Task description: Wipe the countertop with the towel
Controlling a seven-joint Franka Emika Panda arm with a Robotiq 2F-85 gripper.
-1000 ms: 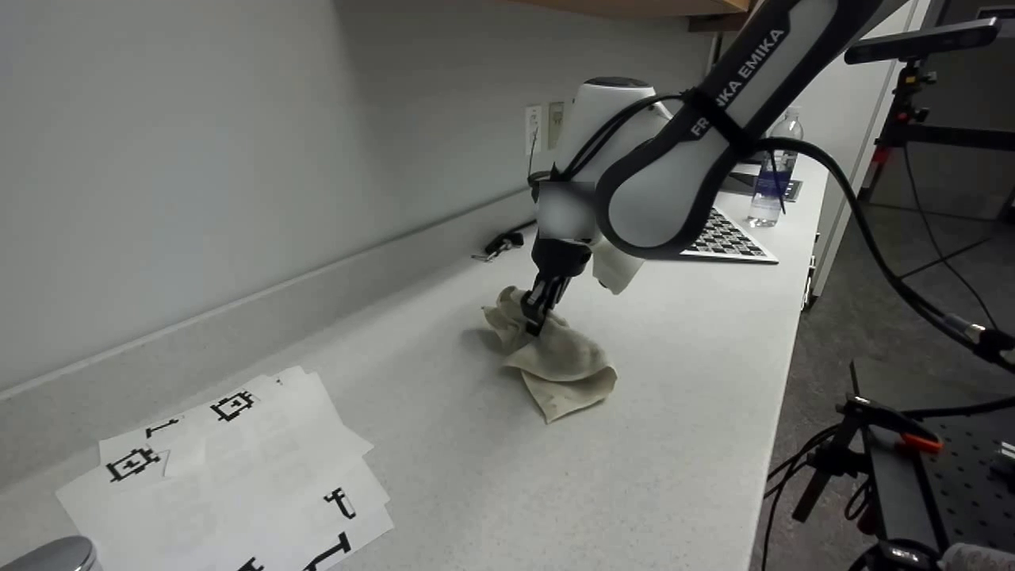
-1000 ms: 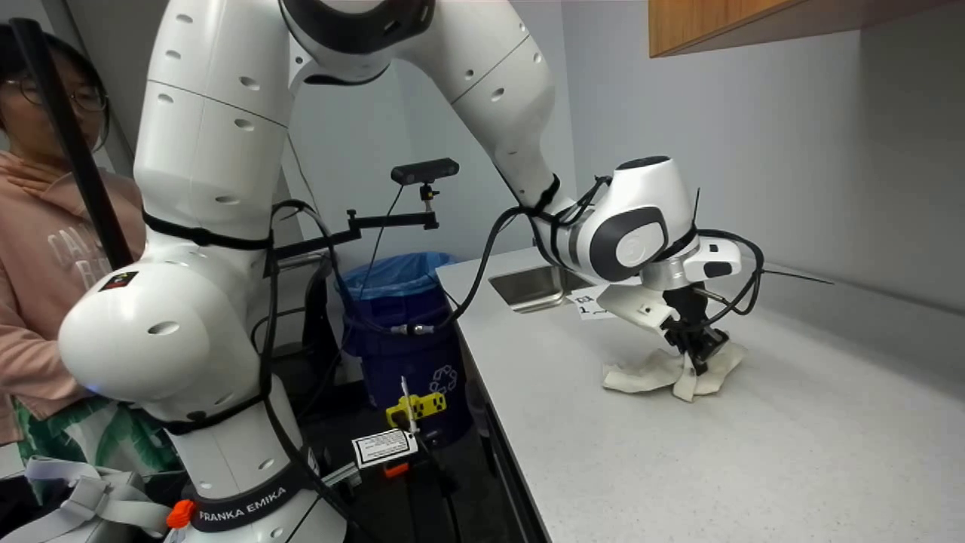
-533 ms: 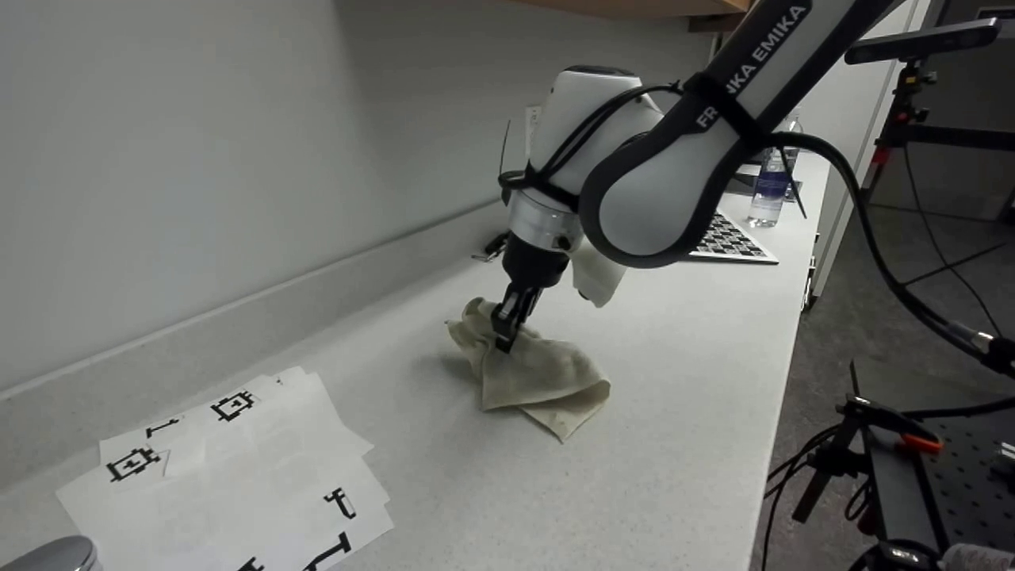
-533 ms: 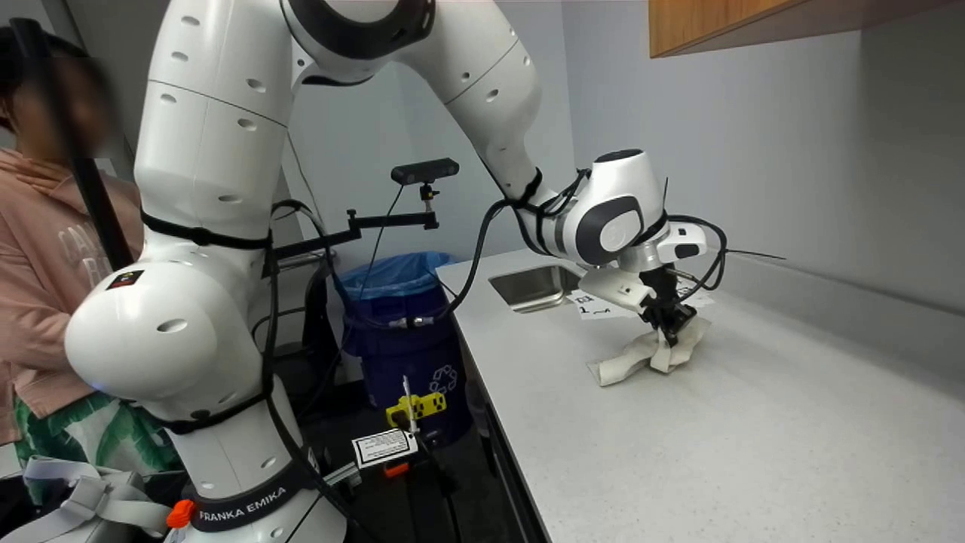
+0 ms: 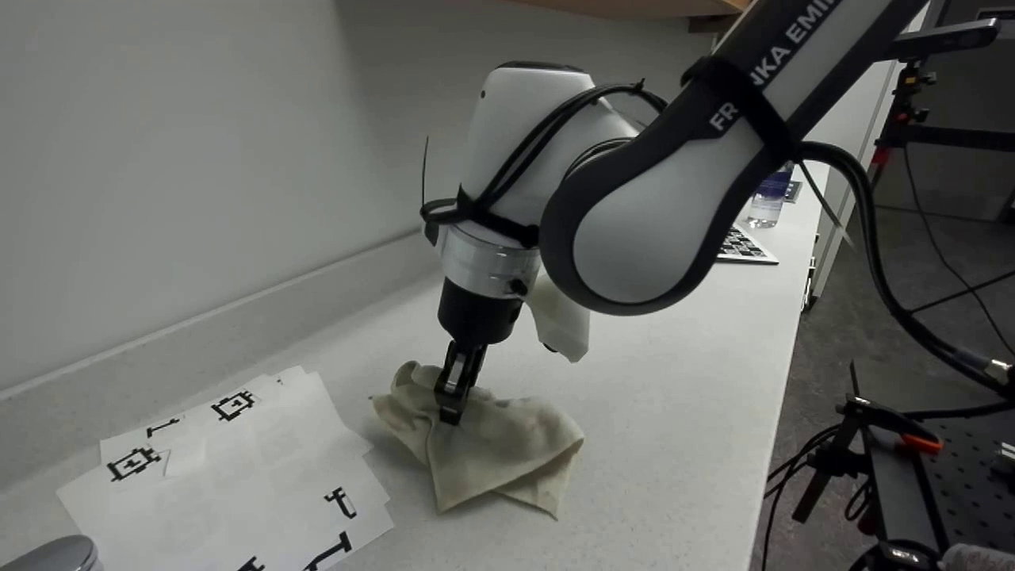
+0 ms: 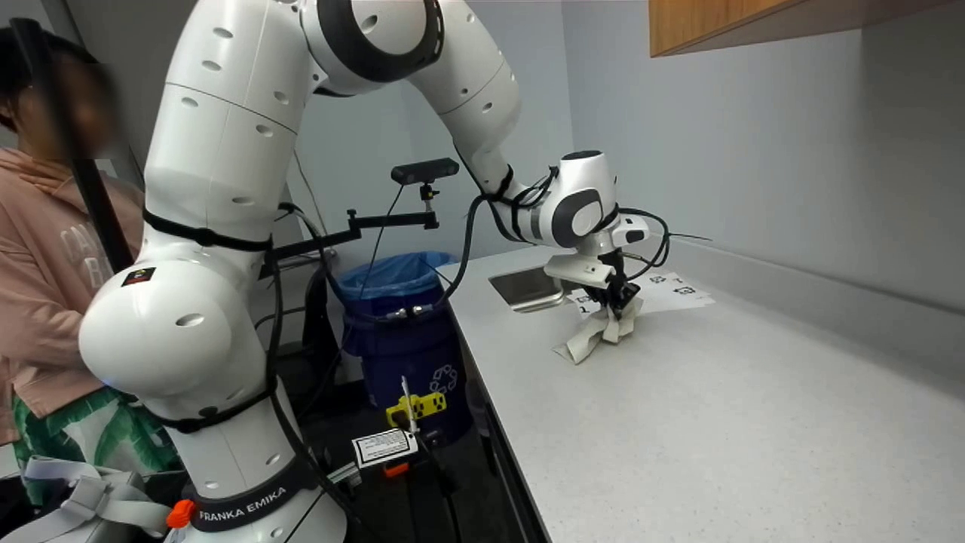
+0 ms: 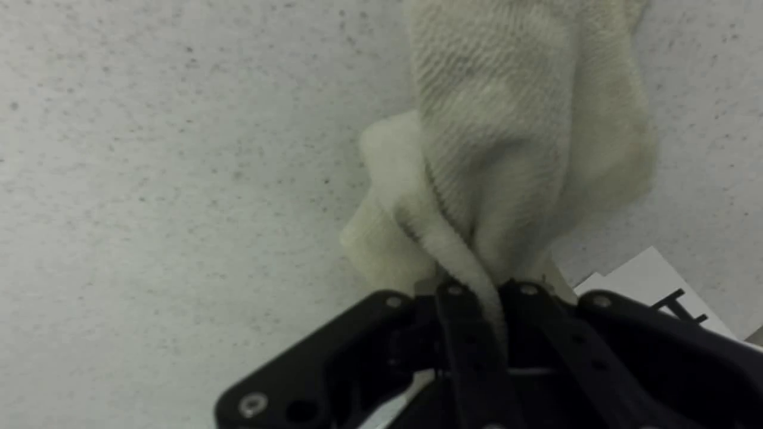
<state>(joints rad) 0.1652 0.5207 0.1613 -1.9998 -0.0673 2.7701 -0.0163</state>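
A beige cloth towel (image 5: 507,452) lies bunched and folded on the pale speckled countertop (image 5: 650,492). It also shows in an exterior view (image 6: 592,339) and in the wrist view (image 7: 495,107). My black gripper (image 5: 450,414) points down at the towel and is shut on a pinched fold of it. In the wrist view a ridge of cloth runs between the fingers (image 7: 492,295). The rest of the towel spreads out from the fingers over the countertop (image 7: 179,179). The fingertips are partly hidden by cloth in an exterior view (image 6: 618,308).
White printed sheets (image 5: 238,476) lie close beside the towel, near the wall. A steel sink (image 6: 531,290) is set into the counter at the far end. A checkered board (image 5: 745,246) and a water bottle (image 5: 766,205) stand behind the arm. A wooden cabinet (image 6: 724,26) hangs above.
My gripper has dragged the towel along the countertop toward the printed sheets and the sink end. The grip on the towel stays shut.
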